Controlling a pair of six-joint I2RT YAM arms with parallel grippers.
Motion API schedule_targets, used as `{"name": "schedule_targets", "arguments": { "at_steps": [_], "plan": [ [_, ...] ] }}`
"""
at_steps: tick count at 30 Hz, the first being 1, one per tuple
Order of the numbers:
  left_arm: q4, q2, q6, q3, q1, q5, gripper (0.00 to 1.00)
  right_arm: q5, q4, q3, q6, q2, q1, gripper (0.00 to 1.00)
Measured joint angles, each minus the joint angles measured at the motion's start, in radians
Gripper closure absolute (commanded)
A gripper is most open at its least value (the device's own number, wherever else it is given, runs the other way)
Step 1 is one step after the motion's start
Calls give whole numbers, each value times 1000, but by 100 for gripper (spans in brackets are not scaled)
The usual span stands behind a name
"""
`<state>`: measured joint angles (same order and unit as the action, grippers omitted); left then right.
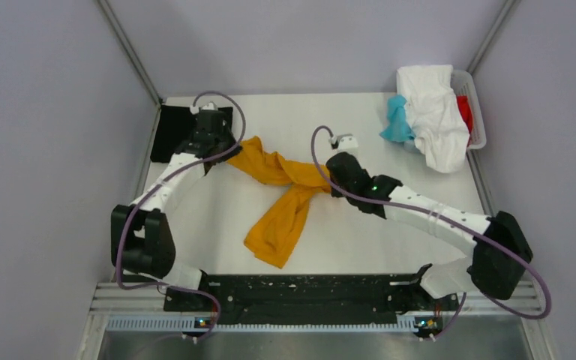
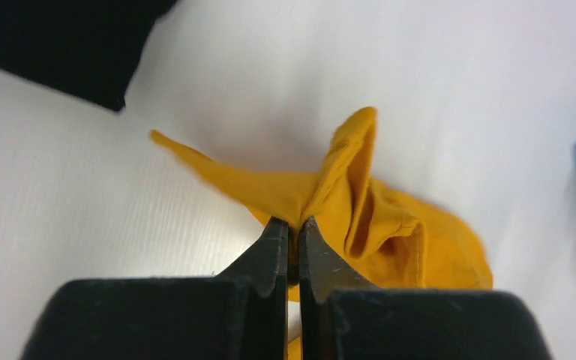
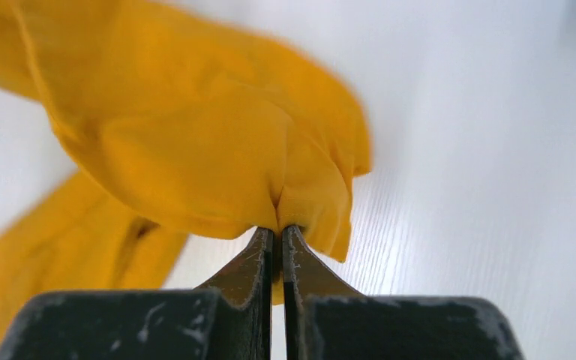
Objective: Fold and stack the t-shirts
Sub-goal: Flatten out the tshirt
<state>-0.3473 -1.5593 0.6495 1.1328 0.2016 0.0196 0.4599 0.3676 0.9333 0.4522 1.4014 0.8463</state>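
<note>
A mustard-orange t-shirt [image 1: 281, 199] lies bunched and twisted across the middle of the white table. My left gripper [image 2: 294, 223] is shut on a pinch of its cloth at the shirt's left end [image 2: 360, 210]. At the shirt's right side my right gripper [image 3: 277, 231] is shut on a fold of the same orange cloth [image 3: 195, 157]. From above, the left gripper [image 1: 221, 154] sits by the far left and the right gripper [image 1: 331, 182] near the centre. A black t-shirt [image 1: 171, 131] lies flat at the far left corner. White [image 1: 435, 112], teal [image 1: 396, 120] and red [image 1: 465, 112] t-shirts are heaped at the far right.
A white basket [image 1: 478, 112] at the far right corner holds the heap of shirts, which spills over its near side. Grey walls close in the table on three sides. A black rail [image 1: 300, 296] with the arm bases runs along the near edge.
</note>
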Motion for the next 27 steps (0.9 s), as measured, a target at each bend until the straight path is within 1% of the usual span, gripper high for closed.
{"name": "schedule_targets", "arguments": {
  "at_steps": [6, 10, 14, 20, 24, 27],
  "plan": [
    [2, 188, -67, 154, 0, 80, 100, 84, -24, 201, -122, -137, -71, 100],
    [4, 286, -111, 253, 0, 109, 100, 124, -42, 362, -234, -158, -76, 100],
    [13, 381, -158, 343, 0, 120, 100, 119, -56, 528, -341, -161, -76, 100],
    [35, 502, -225, 470, 0, 127, 100, 26, -41, 771, -449, -178, -76, 100],
    [50, 559, -249, 554, 0, 116, 100, -93, -2, 958, -481, -181, -76, 100],
    [60, 600, -255, 587, 0, 91, 100, -185, 39, 1082, -487, -184, -76, 100]
  ]
}}
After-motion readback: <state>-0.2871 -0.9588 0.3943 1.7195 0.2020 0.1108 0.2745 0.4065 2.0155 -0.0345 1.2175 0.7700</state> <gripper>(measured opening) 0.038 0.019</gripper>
